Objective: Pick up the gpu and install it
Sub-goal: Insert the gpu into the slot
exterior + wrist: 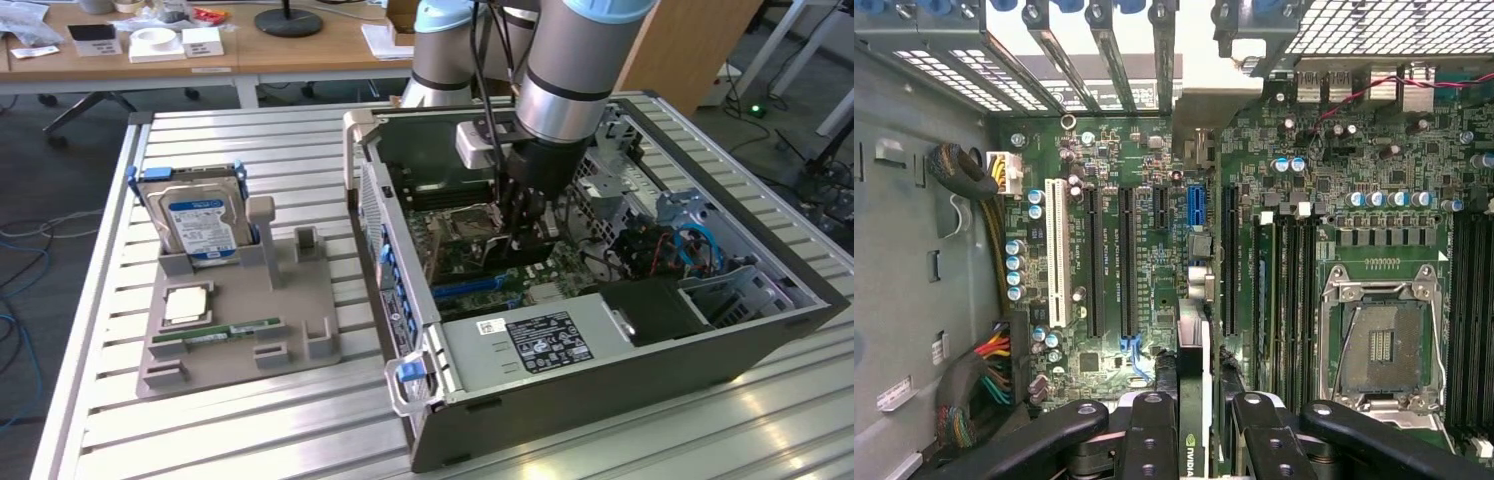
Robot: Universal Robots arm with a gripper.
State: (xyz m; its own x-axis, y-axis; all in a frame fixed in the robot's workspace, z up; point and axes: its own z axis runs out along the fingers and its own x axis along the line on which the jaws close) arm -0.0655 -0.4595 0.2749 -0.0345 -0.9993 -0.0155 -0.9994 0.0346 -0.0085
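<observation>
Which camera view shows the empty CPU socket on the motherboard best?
The wrist view: the CPU socket lies fully in sight, seen from straight above, with its metal frame and contact field plain. In the exterior view the socket appears at a slant, beside the gripper, and its contacts cannot be made out.

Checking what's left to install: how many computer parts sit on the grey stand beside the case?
3: a hard drive upright at the far end, a processor lying flat in the middle, a memory stick along the near edge. None seems hidden.
</observation>
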